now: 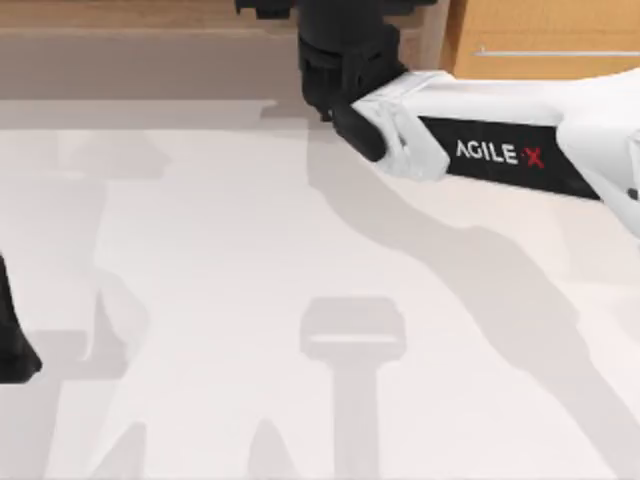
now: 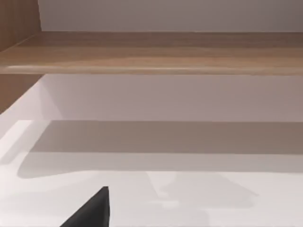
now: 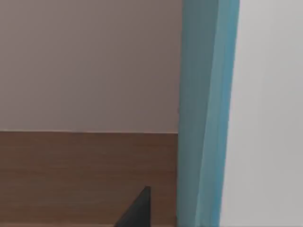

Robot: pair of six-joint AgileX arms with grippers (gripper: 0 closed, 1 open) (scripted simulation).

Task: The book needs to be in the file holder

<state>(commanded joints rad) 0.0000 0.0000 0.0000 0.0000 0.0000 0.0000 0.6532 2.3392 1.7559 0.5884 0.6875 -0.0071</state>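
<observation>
Table: white table, smooth and flat.
On it: shadows.
Far edge: a wooden ledge runs along it.

White table open across the middle; right arm spans the far-right.

The white table spreads from nine to three o'clock. A wooden ledge runs along twelve o'clock. A wooden cabinet stands at one o'clock.
</observation>
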